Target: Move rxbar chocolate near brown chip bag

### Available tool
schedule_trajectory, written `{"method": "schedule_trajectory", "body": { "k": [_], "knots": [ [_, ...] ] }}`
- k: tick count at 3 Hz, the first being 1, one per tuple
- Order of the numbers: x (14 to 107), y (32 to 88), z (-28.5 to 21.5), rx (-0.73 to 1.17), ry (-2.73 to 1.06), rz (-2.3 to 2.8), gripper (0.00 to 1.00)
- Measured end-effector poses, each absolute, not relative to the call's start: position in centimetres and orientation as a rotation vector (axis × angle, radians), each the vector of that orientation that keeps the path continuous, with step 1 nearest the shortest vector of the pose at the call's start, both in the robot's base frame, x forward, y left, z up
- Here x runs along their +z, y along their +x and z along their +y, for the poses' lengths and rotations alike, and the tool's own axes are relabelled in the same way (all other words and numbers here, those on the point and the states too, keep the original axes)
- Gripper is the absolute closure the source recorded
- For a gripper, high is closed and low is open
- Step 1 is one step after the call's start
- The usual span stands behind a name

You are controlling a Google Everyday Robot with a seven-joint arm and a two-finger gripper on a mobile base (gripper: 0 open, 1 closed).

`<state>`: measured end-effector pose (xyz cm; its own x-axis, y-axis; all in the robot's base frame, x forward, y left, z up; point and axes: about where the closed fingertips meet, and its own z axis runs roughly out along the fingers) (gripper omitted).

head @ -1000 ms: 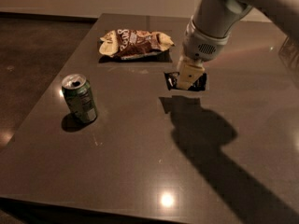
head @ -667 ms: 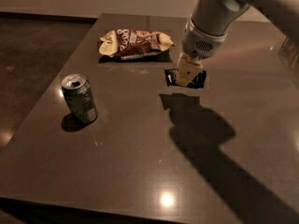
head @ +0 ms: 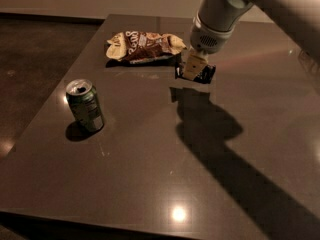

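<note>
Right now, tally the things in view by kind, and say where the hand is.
Chip bags: 1, the bag
Cans: 1, the green can
Bars: 1, the black bar, gripped by the hand just right of the bag
Total: 3

The gripper (head: 193, 74) is at the flat black bar wrapper (head: 207, 73), just right of the crumpled brown foil bag (head: 142, 45). A green can (head: 86, 105) stands front-left.

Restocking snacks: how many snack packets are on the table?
2: the brown chip bag at the far side; the rxbar chocolate just right of it, at the hand.
</note>
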<state>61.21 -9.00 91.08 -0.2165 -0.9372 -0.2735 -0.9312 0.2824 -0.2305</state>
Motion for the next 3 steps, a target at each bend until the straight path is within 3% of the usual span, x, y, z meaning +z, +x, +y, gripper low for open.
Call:
{"method": "schedule_trajectory", "body": {
  "k": [1,3],
  "knots": [
    [90.6,63.4,-8.3,-0.043,-1.640,2.215,1.00],
    [88.6,65.9,-7.7,-0.075,-1.584,2.234,0.59]
  ]
}}
